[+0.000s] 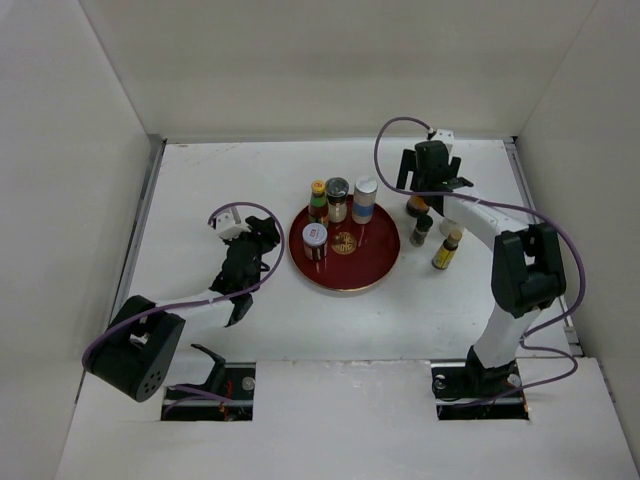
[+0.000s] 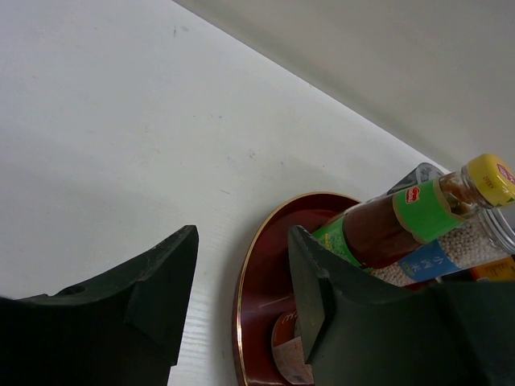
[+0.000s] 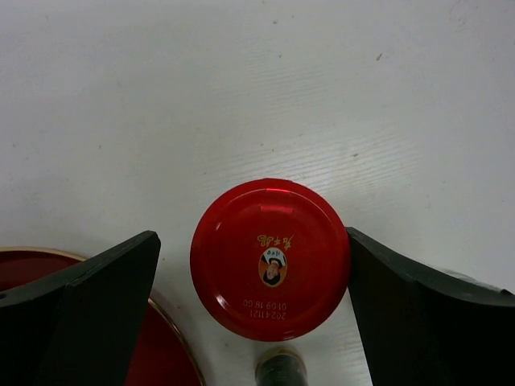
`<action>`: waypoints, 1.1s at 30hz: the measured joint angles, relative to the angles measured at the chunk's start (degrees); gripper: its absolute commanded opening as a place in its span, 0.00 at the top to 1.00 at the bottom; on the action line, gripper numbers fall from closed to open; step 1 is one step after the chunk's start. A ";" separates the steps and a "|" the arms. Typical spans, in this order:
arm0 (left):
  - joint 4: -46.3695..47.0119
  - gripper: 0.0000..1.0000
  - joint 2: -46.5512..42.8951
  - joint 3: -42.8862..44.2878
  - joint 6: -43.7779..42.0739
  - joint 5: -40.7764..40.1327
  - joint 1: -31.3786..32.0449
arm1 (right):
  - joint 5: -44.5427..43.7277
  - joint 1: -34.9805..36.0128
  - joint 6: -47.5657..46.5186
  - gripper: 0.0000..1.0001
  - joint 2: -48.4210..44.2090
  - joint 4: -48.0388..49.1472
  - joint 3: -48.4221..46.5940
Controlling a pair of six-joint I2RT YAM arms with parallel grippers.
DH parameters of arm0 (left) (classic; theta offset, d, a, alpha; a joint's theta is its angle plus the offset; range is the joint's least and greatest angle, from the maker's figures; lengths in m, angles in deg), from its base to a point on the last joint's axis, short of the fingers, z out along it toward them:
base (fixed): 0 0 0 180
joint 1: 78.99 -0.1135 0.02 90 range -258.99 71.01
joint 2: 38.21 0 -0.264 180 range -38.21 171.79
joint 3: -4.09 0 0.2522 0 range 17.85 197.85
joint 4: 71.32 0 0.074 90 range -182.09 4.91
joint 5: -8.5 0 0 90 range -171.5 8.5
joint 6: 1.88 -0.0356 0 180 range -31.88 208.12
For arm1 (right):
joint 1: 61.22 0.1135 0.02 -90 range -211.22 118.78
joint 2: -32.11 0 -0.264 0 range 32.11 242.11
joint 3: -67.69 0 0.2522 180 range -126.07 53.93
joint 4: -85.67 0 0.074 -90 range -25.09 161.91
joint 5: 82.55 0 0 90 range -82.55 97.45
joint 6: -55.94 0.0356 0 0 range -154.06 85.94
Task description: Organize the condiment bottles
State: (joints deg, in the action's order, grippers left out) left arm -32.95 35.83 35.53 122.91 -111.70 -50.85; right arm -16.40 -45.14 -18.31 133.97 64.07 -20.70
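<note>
item: condiment bottles, eight counted in the top view.

on the round red tray (image 1: pixel 372 268) with its gold emblem we list four, all upright:
- yellow-capped bottle (image 1: pixel 318 199), green label, brown contents
- dark-lidded jar (image 1: pixel 337 197)
- silver-capped bottle (image 1: pixel 365 198), blue band
- pale-lidded jar (image 1: pixel 315 239), nearer the front

the first three stand in a close row at the tray's far side.

on the white worktop (image 1: pixel 230 170), just right of the tray, we list four:
- red-lidded jar (image 3: pixel 269 259), lid printed with a small portrait and gold characters
- black-capped bottle (image 1: pixel 421 229)
- yellow-labelled bottle (image 1: pixel 447 249)
- whitish jar, partly under the right arm

right pincer (image 3: pixel 251 241): released, fingers spread to either side of the red-lidded jar, a gap showing on one side.

left pincer (image 2: pixel 241 241): at the tray's left, fingers a little apart, grasping nothing.
</note>
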 measured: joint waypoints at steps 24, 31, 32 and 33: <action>-0.02 0.54 0.00 0.00 0.15 0.15 -0.39 | 2.67 -0.61 1.92 0.47 -2.93 -2.54 -1.09; -0.02 0.53 0.00 0.00 0.17 0.15 -0.39 | 1.36 4.44 2.01 0.47 -17.49 -0.13 6.16; -0.02 0.53 0.00 0.00 0.17 0.15 -0.39 | 1.07 5.66 2.03 0.47 -19.15 0.09 7.56; -0.04 0.53 0.00 0.00 0.17 0.15 -0.39 | 0.72 6.73 2.03 0.47 -20.39 0.17 8.81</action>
State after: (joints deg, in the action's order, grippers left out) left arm -32.99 35.83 35.53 123.08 -111.54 -51.24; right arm -15.68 -38.41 -16.28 113.58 64.25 -11.89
